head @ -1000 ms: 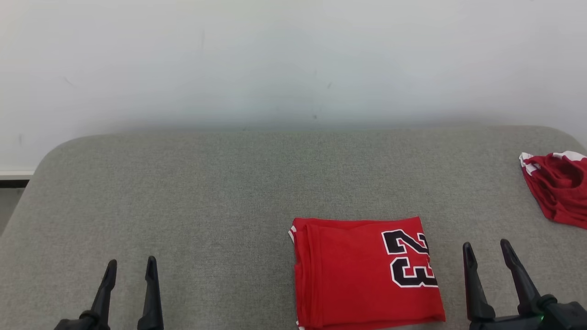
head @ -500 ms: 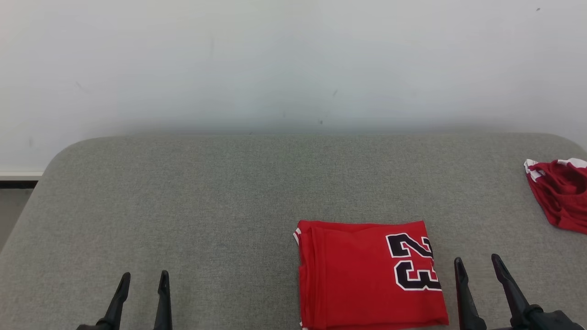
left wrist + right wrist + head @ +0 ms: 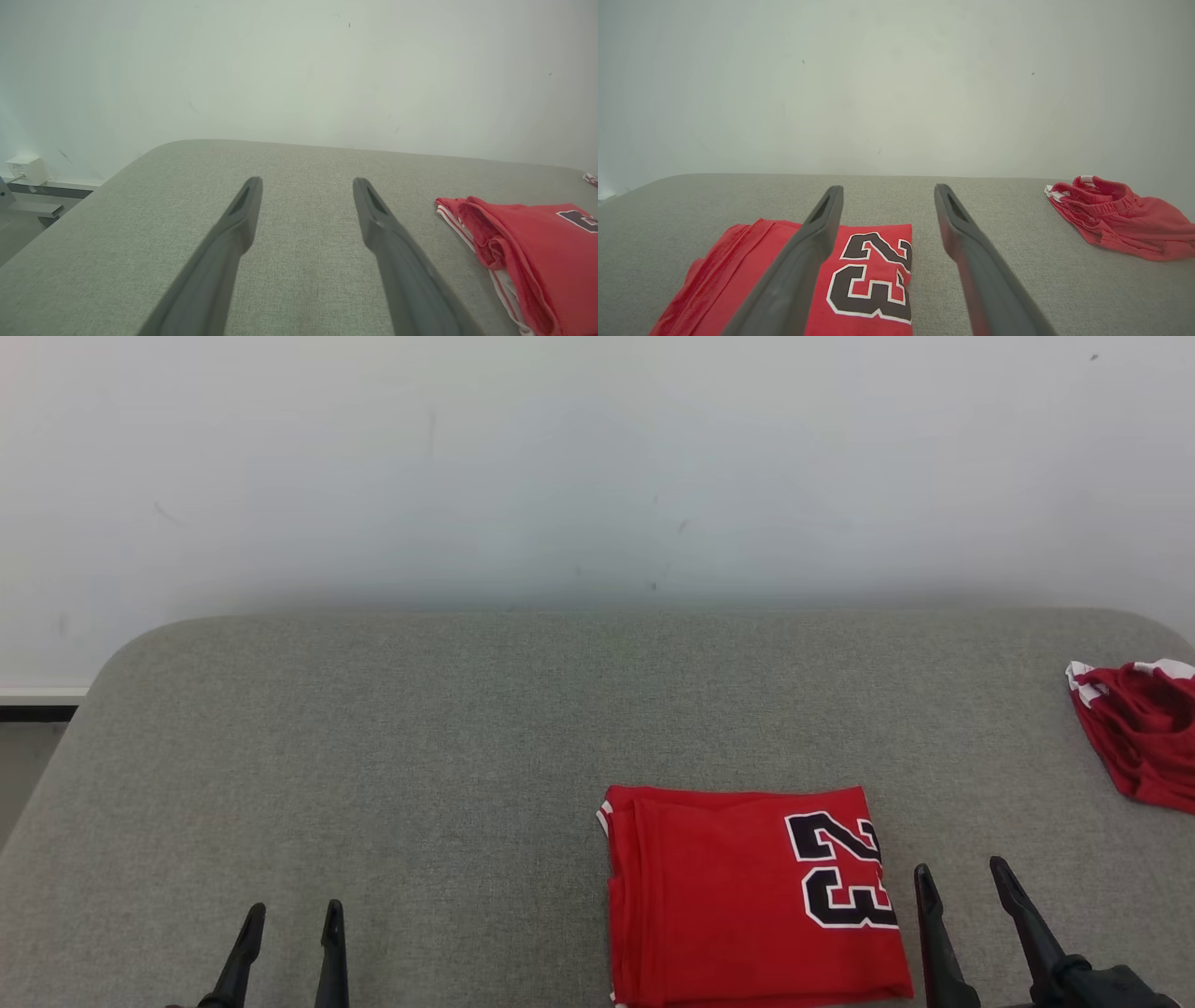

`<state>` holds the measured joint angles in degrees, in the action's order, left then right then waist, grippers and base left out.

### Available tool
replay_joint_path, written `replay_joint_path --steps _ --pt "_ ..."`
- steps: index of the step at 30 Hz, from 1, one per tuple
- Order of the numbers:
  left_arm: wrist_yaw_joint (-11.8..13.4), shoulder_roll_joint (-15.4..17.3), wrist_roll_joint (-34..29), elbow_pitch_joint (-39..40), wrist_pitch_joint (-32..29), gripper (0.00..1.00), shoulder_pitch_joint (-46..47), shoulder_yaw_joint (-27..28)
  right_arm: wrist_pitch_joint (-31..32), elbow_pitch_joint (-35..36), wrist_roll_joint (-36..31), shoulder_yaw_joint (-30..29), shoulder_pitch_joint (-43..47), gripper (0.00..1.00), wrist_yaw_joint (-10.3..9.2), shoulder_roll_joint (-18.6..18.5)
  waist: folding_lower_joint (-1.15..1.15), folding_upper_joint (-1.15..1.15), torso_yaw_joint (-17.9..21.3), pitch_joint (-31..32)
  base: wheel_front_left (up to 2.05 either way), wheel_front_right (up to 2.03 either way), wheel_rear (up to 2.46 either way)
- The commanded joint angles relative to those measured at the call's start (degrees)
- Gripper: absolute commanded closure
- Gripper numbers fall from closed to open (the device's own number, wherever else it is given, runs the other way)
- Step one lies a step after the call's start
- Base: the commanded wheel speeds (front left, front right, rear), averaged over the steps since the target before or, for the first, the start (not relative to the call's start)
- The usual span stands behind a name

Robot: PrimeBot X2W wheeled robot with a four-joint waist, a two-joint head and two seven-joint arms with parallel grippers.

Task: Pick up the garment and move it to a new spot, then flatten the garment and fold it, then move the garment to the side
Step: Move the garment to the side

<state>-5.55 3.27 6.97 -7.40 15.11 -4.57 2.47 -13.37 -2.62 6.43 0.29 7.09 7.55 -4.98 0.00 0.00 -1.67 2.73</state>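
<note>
Backdrop: plain pale wall [image 3: 597,457] behind a grey padded surface [image 3: 373,756] with rounded back corners.
Task garment: red jersey [image 3: 728,896], folded into a flat rectangle, lying at the front edge of the padded surface, right of its middle.
Print: black number 23 [image 3: 840,870] outlined in white, on the jersey's right part, facing up.
Left gripper [image 3: 294,910]: fingers spread wide, holding nothing, over bare fabric by the front edge, well apart from the jersey's left side.
Right gripper [image 3: 961,868]: fingers spread wide, holding nothing, just beside the jersey's right edge, not touching it.
Other cloth: crumpled red shorts [image 3: 1144,733] with white trim, at the right edge, well apart from the jersey.
Off the surface: small white box [image 3: 27,169] against the wall past the left edge.
</note>
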Motion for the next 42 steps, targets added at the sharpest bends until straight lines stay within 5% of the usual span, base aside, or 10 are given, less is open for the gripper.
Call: replay_joint_path --steps 1,15,25,34,42 --pt "0.1 0.3 -0.1 -0.1 0.0 0.00 -0.4 0.0 0.1 0.0 -0.5 -0.1 -0.3 0.00 -0.17 0.2 0.00 0.00 0.0 0.0 0.00 0.00 0.00" --pt "0.4 0.5 0.6 -0.6 0.0 0.00 0.1 -0.2 -0.2 -1.3 -0.6 -0.2 -2.4 0.00 -0.17 0.6 0.00 0.00 0.1 -0.3 0.00 0.00 0.00" --pt "0.5 0.4 0.7 -0.2 0.0 0.00 1.0 -0.5 2.4 -4.9 -0.8 1.6 -12.0 0.00 -0.17 -3.6 0.00 0.00 -0.5 -2.1 0.00 0.00 0.00" --pt "0.9 0.1 1.2 -0.4 0.0 0.00 2.3 -1.3 5.8 -17.4 1.3 1.1 -17.9 0.00 -0.17 -7.0 0.00 0.00 -1.9 -4.7 0.00 0.00 0.00" --pt "0.6 0.0 1.4 -0.7 0.0 0.00 4.4 -1.7 3.3 -29.8 3.4 3.8 -21.3 0.00 -0.17 -6.4 0.00 0.00 -2.7 -7.1 0.00 0.00 0.00"
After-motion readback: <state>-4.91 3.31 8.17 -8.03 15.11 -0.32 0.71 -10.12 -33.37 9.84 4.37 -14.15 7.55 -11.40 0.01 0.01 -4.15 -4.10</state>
